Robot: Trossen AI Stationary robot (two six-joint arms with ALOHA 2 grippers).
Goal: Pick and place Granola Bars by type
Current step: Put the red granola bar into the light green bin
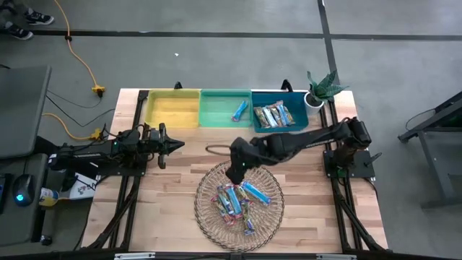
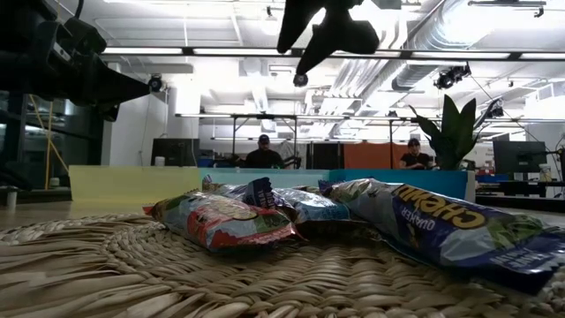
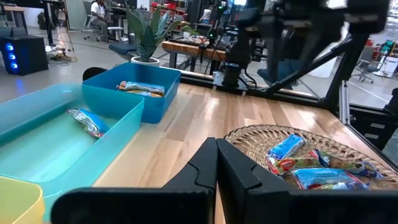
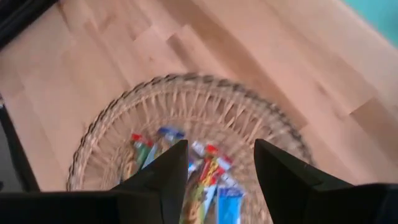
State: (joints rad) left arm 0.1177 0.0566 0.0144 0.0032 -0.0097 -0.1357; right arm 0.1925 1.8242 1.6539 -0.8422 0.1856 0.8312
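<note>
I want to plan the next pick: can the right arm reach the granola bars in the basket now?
Probably yes. The right claw hangs open above the wicker basket, and nothing lies between it and the granola bars.

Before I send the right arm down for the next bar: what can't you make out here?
- Bars in the wicker basket: overlapping, and too small in the high view to count.
- Yellow bin: empty in the high view; left wrist view cuts it off.
- Right wrist view: right gripper, open above the basket, covers some wrappers; blurred.
- Left gripper: shut, waiting beside the basket.
</note>
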